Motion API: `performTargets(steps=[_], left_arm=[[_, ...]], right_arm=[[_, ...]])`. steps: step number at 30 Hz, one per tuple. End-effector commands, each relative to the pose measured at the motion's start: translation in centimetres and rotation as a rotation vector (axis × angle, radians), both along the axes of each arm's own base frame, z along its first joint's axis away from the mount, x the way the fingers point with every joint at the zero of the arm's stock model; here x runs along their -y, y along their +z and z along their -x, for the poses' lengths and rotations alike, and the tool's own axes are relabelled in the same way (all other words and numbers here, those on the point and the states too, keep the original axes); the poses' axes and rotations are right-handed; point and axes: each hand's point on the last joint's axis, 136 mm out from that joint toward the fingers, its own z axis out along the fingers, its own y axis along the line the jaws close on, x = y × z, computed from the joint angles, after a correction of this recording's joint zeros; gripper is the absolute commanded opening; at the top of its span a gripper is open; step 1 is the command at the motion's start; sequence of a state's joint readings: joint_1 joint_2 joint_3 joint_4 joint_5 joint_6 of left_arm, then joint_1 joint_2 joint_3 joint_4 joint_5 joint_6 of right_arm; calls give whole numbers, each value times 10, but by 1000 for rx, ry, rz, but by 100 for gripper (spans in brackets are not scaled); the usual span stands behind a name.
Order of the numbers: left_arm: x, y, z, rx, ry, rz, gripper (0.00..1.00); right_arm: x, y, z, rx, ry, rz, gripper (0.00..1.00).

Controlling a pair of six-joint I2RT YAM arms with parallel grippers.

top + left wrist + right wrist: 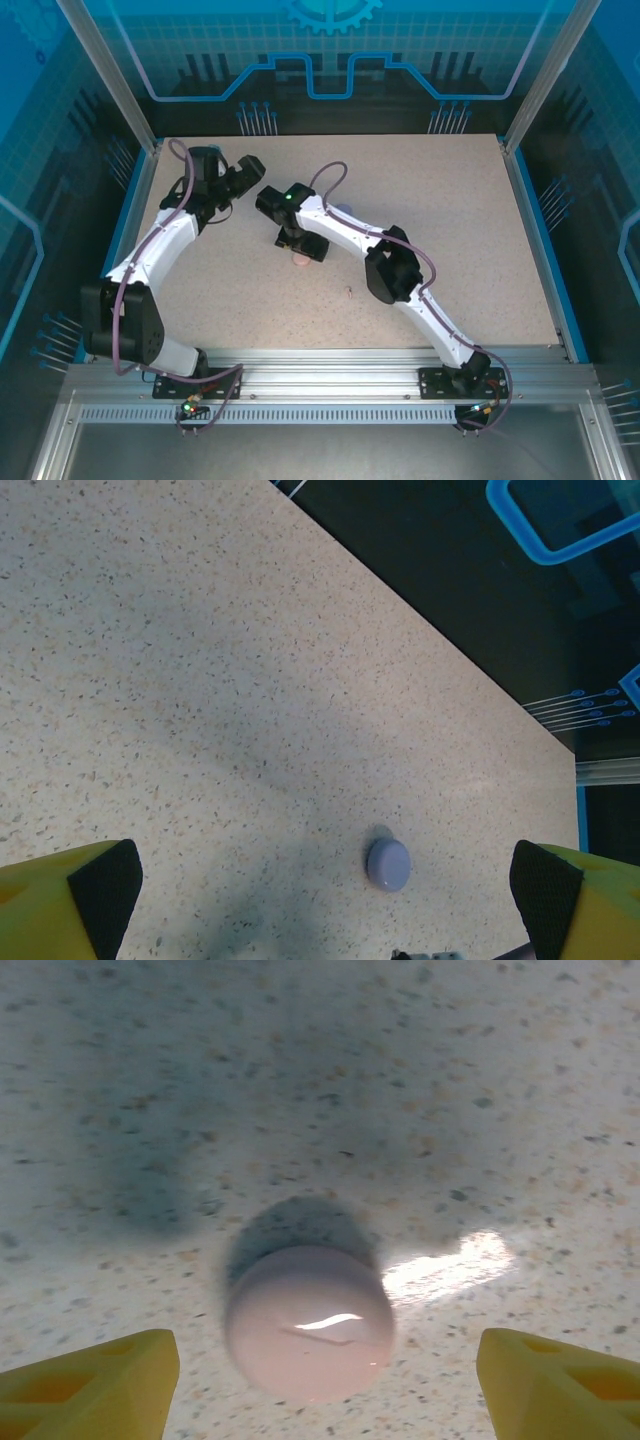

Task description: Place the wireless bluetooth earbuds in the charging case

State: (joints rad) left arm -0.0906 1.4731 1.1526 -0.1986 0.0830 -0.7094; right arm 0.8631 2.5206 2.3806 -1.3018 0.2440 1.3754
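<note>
A pale pink round charging case (308, 1325) lies closed on the speckled table, its lid glossy. My right gripper (325, 1385) hangs low over it, open, with its yellow fingers (95, 1385) standing apart from the case on both sides. In the top view that case (301, 261) peeks out just below the right gripper (300, 245). A pale purple round case (388, 864) lies on the table between and ahead of my left gripper's (325, 888) wide-open fingers, well below them. A tiny pinkish speck (349, 291) may be one of the earbuds; it is too small to tell.
The purple case (343, 210) sits just behind the right arm's forearm. My left gripper (252, 172) is raised at the back left, close to the right wrist. Blue rails border the table (480, 250), with a dark drop past the far edge (480, 630).
</note>
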Motion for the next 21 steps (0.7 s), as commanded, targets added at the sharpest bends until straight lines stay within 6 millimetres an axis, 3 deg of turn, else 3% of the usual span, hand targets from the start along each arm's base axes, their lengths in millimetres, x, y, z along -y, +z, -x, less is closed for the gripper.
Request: performTargets(steps=[1,13,21], left_arm=[[-7,8,-5,8,31,13,99],[-12,5,1,3,35,20,99],[-13,1,4,-2,37,22,99]], right_arm=[[10,-5,7,-17,-52,62,79],[-12,-29,9,-52,-36,-2,76],[-19,-32,3,-37,-42,-32,72]])
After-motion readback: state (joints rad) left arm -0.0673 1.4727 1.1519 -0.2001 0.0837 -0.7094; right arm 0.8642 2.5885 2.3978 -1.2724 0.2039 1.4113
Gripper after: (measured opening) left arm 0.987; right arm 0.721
